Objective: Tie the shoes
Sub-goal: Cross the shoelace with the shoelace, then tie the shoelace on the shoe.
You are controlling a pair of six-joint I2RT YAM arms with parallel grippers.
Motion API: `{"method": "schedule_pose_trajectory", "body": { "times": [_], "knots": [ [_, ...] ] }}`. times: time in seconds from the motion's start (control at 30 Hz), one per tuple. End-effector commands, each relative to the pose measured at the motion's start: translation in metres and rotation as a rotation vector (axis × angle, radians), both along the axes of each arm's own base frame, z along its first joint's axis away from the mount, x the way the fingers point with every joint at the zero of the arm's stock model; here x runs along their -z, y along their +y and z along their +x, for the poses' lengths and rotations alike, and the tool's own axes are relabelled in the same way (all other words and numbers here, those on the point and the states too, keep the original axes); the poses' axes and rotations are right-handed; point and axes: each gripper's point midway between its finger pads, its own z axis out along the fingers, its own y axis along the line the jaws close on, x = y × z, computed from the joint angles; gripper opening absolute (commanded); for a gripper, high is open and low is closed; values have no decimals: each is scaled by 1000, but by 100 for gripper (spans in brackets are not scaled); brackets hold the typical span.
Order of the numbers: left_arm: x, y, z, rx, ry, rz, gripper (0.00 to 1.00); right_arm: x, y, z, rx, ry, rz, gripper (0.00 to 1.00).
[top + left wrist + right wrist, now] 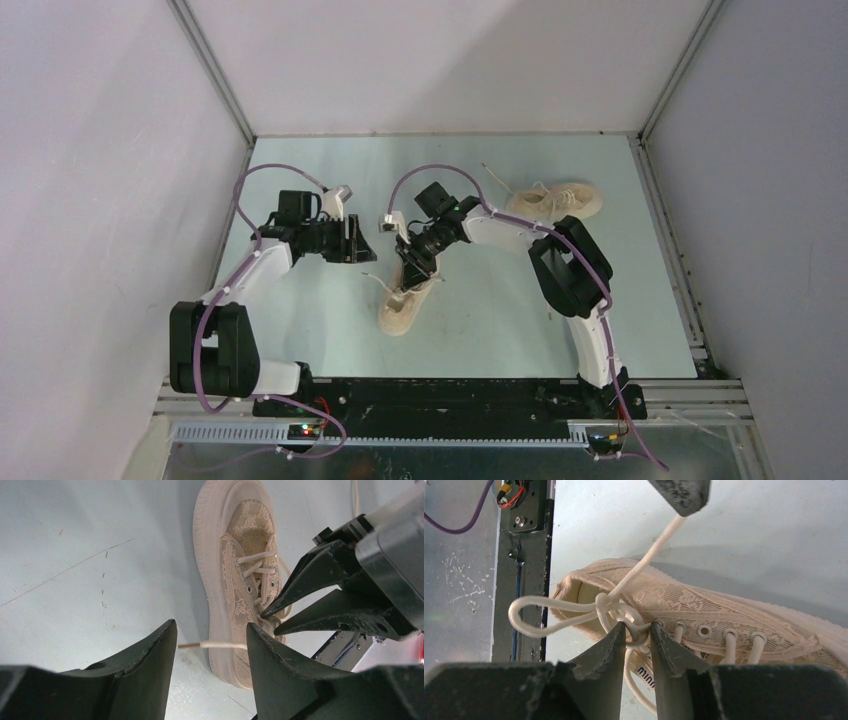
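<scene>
**Overhead view:** My left gripper [362, 246] hangs over the pale blue-green table [300, 330]. It is just left of a small cream-beige fabric sneaker [398, 312] that lies at a slant in the middle of the table. My right gripper [414, 268] is down on that sneaker's laced top. A second cream-beige fabric sneaker [560, 200] lies well apart at the back right, with its laces trailing loose.

**Left wrist view:** My two dark left fingers stand wide apart with nothing clamped between them. An off-white lace strand [220, 644] crosses the gap beyond them. It runs out from the near sneaker's side, and its end sticks up in the air. The sneaker's toe points to the top of this view. My right gripper's pointed tips come in from the right and meet the laces close to the shoe's opening.

**Right wrist view:** My right fingers are close together, leaving only a narrow gap. A small ring of lace at the knot [636, 630] sits right in that gap. I cannot tell whether I am pinching it. One bow loop [529, 617] sticks out to the left past the heel opening. Another strand runs straight up from the knot to the tip of a left finger [681, 495]. Whether it is caught there is hidden.
</scene>
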Motion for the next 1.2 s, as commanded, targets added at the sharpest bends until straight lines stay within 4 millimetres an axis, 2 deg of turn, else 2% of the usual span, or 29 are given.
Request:
{"method": "schedule_pose_trajectory", "body": {
  "times": [0.0, 0.37, 0.63, 0.77, 0.83, 0.97, 1.17],
  "knots": [
    [-3, 2, 3, -18, -21, -3, 59, -23, 2, -15, -65, -60, 42, 28],
    [-2, 3, 4, -19, -17, 1, 59, -12, 13, -2, -23, -124, 7, 28],
    [1, 2, 5, -23, -7, -2, 59, -18, 10, -17, -97, -204, 58, 25],
    [1, 2, 5, -24, -5, -2, 59, -23, 12, -19, -100, -215, 95, 16],
    [1, 3, 5, -25, -6, 0, 59, -26, 14, -18, -90, -212, 109, 7],
    [2, 3, 3, -20, -7, 0, 59, -32, 16, -5, -25, -171, 132, 0],
    [-2, -2, -2, 32, -55, -18, 60, -38, 7, 33, 161, -35, 137, 0]
  ]
}}
